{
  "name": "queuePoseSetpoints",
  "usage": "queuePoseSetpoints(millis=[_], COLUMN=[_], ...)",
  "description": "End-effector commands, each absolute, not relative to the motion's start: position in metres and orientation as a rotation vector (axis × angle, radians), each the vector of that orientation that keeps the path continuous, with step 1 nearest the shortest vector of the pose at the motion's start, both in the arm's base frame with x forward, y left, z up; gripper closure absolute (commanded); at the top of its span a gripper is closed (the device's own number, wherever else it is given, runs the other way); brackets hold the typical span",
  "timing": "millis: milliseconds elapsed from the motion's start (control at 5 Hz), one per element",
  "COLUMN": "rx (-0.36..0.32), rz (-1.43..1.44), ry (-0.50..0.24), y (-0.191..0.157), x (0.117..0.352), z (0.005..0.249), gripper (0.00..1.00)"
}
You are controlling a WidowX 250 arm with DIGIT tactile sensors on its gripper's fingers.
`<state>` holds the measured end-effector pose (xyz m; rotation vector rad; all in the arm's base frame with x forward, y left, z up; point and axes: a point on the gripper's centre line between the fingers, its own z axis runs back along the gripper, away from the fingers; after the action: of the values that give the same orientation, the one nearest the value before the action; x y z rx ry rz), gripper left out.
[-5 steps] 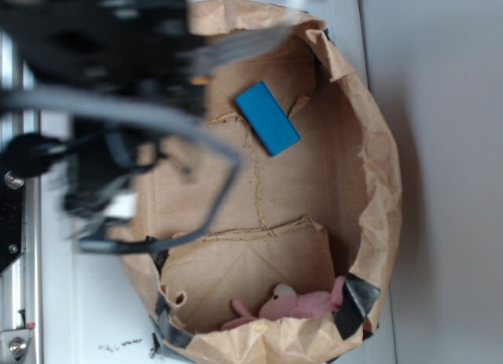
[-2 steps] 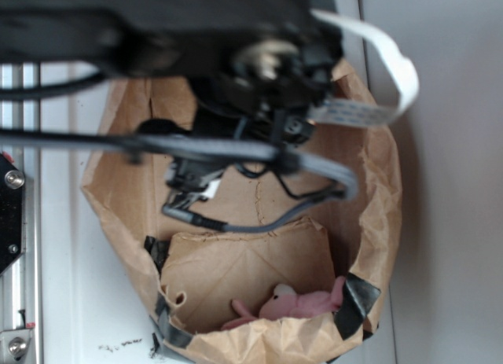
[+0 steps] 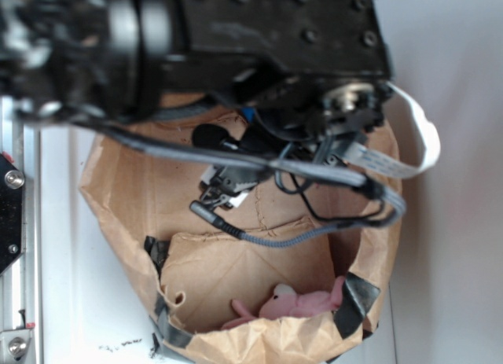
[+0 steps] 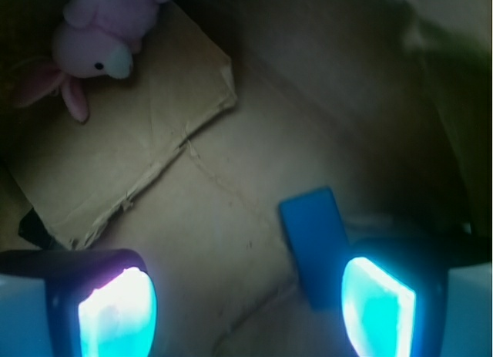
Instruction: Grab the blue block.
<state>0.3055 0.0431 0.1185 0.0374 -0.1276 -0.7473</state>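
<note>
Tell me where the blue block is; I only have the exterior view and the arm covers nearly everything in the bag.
Observer: On the wrist view the blue block lies flat on the cardboard floor, close to the glowing fingertip on the right of the picture and partly behind it.
Operator: Is the gripper open?
Observer: Yes. The gripper is open, its fingertips wide apart, and the block is off-centre between them, nothing clamped.
Operator: Anything near the block?
Observer: No. The pink plush toy sits far off on a loose cardboard flap, well apart from the block.
</note>
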Motion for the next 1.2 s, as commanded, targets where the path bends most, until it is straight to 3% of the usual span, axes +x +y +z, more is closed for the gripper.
queuePoseSetpoints(millis=[0, 200, 400, 600, 1000], rx=[0.119, 0.199, 0.219, 0.181, 0.177], rz=[-0.958, -1.019, -1.045, -1.040, -1.041], ry=[-0.187, -0.151, -0.105, -0.105, -0.114], y=[0.038, 0.035, 0.029, 0.029, 0.026], x=[0.320, 0.323, 0.315, 0.312, 0.312], z=[0.111, 0.099, 0.084, 0.079, 0.079], gripper=[0.00, 0.00, 0.00, 0.00, 0.00])
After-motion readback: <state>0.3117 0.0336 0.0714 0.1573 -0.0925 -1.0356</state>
